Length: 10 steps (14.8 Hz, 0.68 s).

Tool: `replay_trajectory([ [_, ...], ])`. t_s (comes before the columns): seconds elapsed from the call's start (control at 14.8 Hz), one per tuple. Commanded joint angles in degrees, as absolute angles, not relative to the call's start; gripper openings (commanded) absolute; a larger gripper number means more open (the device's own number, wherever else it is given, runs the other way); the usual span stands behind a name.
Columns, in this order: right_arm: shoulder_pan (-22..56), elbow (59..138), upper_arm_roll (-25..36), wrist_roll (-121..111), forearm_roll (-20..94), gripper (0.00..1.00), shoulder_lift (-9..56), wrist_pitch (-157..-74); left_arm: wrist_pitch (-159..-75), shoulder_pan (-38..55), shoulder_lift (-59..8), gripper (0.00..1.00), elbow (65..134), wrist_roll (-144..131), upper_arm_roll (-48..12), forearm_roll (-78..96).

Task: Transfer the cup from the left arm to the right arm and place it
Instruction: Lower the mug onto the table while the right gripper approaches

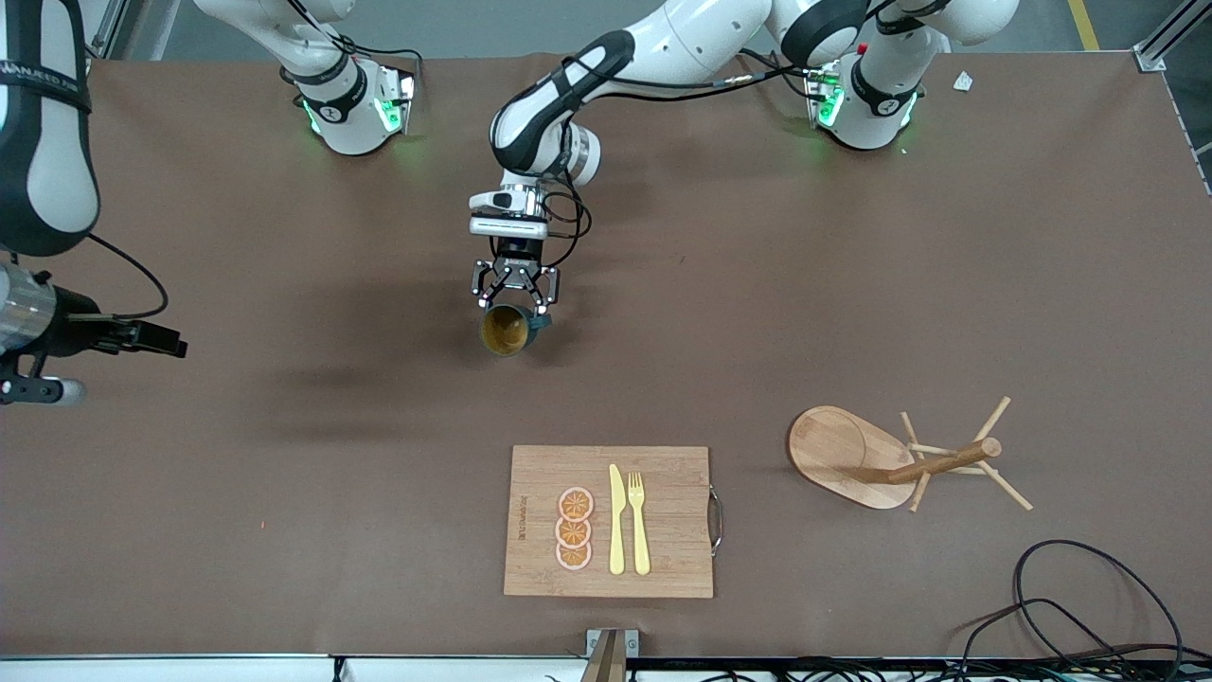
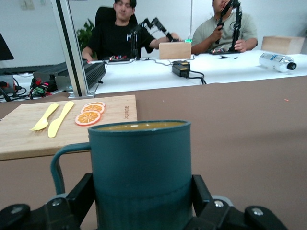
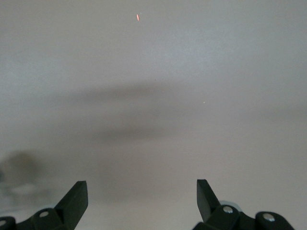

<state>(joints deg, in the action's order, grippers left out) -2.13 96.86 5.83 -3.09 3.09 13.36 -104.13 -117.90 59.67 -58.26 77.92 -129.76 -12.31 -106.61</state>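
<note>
The dark teal cup with a yellow-brown inside is held by my left gripper over the middle of the table. In the left wrist view the cup fills the space between the two black fingers, which press on its sides, and its loop handle sticks out to one side. My right gripper is over bare table at the right arm's end, apart from the cup. In the right wrist view the right gripper is open and empty, with only brown table below.
A wooden cutting board with orange slices, a yellow knife and a fork lies nearer to the front camera than the cup. A wooden peg rack stands toward the left arm's end. Black cables lie at the near corner.
</note>
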Motion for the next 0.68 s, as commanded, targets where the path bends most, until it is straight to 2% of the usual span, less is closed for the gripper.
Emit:
replay_trajectory([
  [0.0,-0.3,100.5,5.5,2.9,3.6,1.0,12.2,-107.1,-113.5,62.3,-61.0,0.46,76.2,-133.8,-11.5,-109.1],
  [0.14,1.2,101.4,5.5,7.3,3.6,1.0,12.2,-107.8,-112.3,63.5,-61.5,0.48,76.3,-136.1,-11.7,-108.3],
  [0.2,2.0,101.8,5.5,9.6,3.5,1.0,12.3,-108.1,-112.3,63.5,-61.3,0.53,76.2,-136.8,-12.0,-107.3],
  [0.27,2.5,102.0,5.5,11.9,3.5,1.0,12.3,-108.4,-112.3,63.6,-61.1,0.63,76.2,-137.0,-12.2,-105.1],
  [0.34,3.1,102.0,5.5,14.9,3.5,1.0,12.4,-108.4,-112.3,64.1,-61.1,1.0,76.2,-136.8,-12.4,-103.0],
  [0.61,2.9,99.7,5.4,16.4,3.5,1.0,14.3,-107.9,-112.3,64.7,-60.4,1.0,75.9,-136.3,-14.5,-92.7],
])
